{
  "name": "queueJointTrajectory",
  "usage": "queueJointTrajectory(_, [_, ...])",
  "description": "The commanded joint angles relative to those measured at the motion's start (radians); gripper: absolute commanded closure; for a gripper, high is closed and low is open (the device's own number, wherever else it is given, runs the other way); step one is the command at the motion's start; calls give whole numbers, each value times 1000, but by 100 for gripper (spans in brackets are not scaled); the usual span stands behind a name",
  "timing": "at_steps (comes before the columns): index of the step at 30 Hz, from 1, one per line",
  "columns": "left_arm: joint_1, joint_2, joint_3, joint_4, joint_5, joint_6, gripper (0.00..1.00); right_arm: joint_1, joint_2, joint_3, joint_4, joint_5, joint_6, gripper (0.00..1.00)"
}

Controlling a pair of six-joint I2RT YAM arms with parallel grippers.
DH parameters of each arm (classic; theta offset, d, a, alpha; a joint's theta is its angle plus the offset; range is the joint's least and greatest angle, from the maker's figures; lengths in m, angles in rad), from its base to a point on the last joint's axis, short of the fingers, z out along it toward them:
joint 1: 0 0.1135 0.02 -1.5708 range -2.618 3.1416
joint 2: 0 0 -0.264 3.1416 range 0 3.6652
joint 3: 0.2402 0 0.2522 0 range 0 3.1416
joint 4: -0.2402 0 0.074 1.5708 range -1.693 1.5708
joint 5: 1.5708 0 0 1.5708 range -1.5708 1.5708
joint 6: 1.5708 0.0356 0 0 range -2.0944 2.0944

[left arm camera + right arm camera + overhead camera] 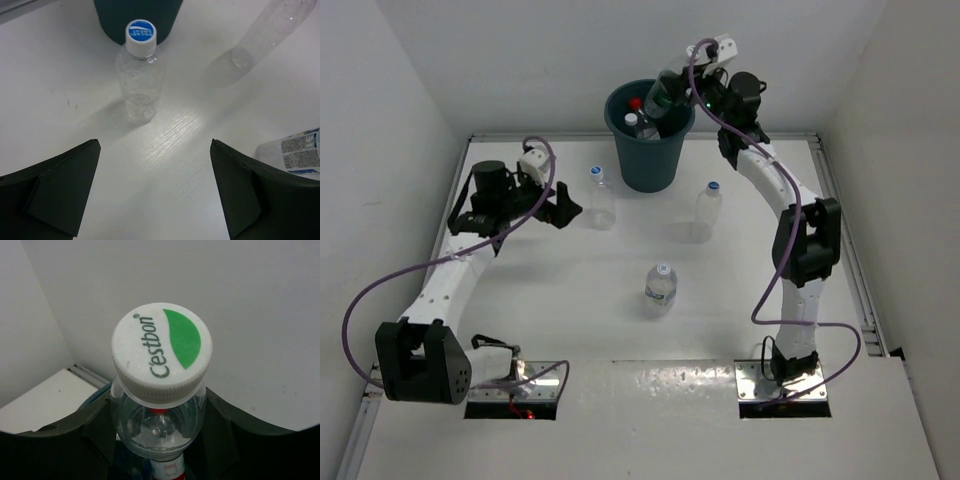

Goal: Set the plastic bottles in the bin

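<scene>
The scene is lit brightly from above; soft shadows are cast beside the bottles (glare is noted on the table).

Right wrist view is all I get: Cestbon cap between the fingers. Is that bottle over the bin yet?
Observer: Yes. The right gripper grips the Cestbon bottle, tilted, over the bin rim.
Operator: Anything inside already?
Observer: Two: a red-capped bottle and a white-capped bottle.
Operator: Left on the table?
Observer: Three, upright: left bottle, right bottle, near bottle.
</scene>
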State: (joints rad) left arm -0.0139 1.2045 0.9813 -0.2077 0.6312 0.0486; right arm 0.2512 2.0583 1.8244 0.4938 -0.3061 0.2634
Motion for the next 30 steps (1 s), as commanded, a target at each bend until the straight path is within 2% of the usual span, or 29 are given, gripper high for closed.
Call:
queueJointTrajectory(1, [-78,10,-20,102,-51,25,1,14,-47,-7,-1,15,-58,89])
queueJointTrajectory(3, [-109,59,2,122,-103,25,1,20,-47,-14,-36,15,-79,55])
queueJointTrajectory(4, [-130,78,11,122,-134,25,1,23,-49,-16,-58,13,-90,29])
queueJointTrajectory(7, [-165,139,23,177,-197,25,1,36,-79,-28,-86,22,-96,2])
queueJointTrajectory(13, [-193,291,88,277,-307,5,1,53,-167,-43,-135,6,-90,1])
queueJointTrajectory(17, [-193,363,118,352,-307,-4,1,30,-271,-109,-187,-16,-53,1])
queueJointTrajectory(21, [-202,450,148,407,-274,-22,1,-33,-426,-204,-293,-71,-16,1])
queueJointTrajectory(22, [-202,463,161,416,-274,-23,1,-68,-504,-270,-323,-79,-27,1])
queueJointTrajectory(30, [-193,561,201,514,-127,-102,3,-246,-768,-565,-537,-146,-102,1])
